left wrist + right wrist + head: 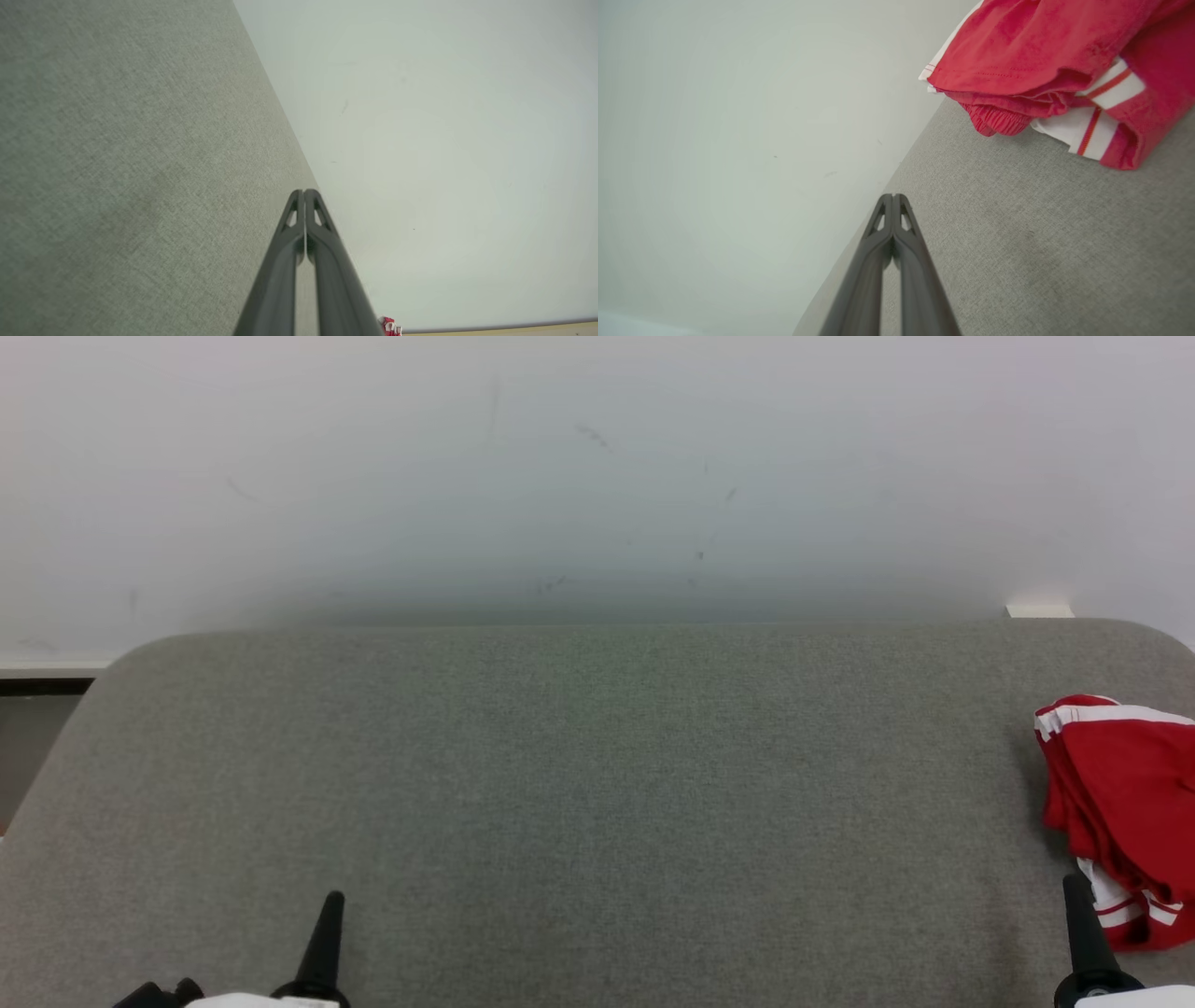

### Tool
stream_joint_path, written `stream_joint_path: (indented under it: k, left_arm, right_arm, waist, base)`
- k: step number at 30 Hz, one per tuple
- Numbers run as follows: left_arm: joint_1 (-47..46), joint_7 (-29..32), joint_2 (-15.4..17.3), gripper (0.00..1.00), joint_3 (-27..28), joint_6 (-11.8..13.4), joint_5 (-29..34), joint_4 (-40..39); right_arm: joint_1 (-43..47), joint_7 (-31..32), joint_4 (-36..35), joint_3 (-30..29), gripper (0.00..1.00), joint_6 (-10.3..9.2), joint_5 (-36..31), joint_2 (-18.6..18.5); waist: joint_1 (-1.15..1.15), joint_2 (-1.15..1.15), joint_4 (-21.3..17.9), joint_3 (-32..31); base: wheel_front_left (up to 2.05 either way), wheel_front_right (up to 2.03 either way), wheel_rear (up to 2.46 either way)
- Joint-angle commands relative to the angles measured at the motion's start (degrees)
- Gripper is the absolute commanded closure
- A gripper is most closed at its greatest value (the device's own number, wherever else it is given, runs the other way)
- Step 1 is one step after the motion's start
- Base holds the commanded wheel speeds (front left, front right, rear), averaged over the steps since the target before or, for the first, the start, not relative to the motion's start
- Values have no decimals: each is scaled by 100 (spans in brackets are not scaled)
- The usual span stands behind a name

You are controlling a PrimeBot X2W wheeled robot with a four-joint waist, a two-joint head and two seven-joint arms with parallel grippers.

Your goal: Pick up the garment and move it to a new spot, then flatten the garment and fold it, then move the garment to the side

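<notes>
Two grippers, left gripper [304, 192] and right gripper [893, 196], each with fingers pressed together, empty. One red garment [1120, 784] with white stripes, bunched at the right edge of the one grey fabric surface [560, 784]. Just ahead of the right gripper and a little to its right, apparently not touching; well apart from the left gripper. Open room across the surface's middle and left; rounded far corners against a pale wall [597, 476].
</notes>
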Motion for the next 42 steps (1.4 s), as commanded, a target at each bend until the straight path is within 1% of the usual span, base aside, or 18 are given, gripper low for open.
stream_joint_path:
  k: [1,20,42]
  left_arm:
    - [-117,39,59,100,55,-46,-203,-46]
    - [-284,267,87,100,240,-166,-1206,-59]
    - [-433,499,103,100,427,-284,-2162,-69]
  right_arm:
    - [-146,43,-58,-30,100,-8,163,-7]
    - [-286,294,-74,-89,100,-10,1146,18]
    - [-438,531,-95,-151,100,-12,2121,41]
  waist:
    - [0,0,3,4]
    - [0,0,34,55]
    - [0,0,71,114]
  base:
    - [0,0,0]
    - [0,0,0]
    - [0,0,0]
